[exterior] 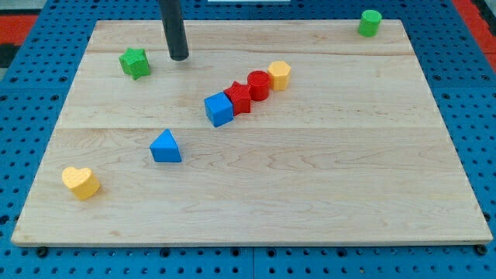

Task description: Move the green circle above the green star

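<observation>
Two green blocks concern this task, and they lie well apart. The green circle (370, 22), a short round block, stands at the far right corner of the tabletop (310, 201), close to its far edge. The green star (135, 63) sits far left, also toward the far edge.

My tip (179, 56) rests on the tabletop just to the right of the green star, not touching it. The rod carries no fingers, so there is nothing to open or close and nothing is held.

Governing relation: the green circle lies a long way to the right of my tip and slightly farther back, across somewhat more than half the width of the board. To drive it leftward, the tip would in my judgement have to get round to the circle's right side first, where little board remains.

The strip between the star and the far edge looks narrow, so the final placement allows small margin.

A diagonal row at mid-board, blue cube (219, 109), red star (239, 98), red cylinder (258, 84) and yellow hexagon (279, 74), lies nearer than the likely path. The blue triangle (165, 146) and yellow heart (80, 182) sit near left, clear of it.
</observation>
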You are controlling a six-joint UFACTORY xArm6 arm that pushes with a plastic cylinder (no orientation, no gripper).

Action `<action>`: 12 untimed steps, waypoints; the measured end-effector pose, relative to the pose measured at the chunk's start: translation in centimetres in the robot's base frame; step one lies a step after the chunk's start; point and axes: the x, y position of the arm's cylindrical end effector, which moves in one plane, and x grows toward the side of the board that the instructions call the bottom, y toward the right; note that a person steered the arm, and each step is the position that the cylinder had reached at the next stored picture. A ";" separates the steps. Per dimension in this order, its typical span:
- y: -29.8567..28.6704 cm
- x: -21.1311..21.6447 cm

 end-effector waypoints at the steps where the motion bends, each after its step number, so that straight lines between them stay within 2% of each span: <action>1: -2.8 0.0; 2: -6.6 0.5; 3: -7.8 0.2; 4: -1.8 -1.8; 6: 15.5 -4.1; 8: 37.3 -4.6; 9: 44.2 -5.1; 10: 46.5 -9.5; 11: 43.1 -8.8; 12: 31.7 -8.5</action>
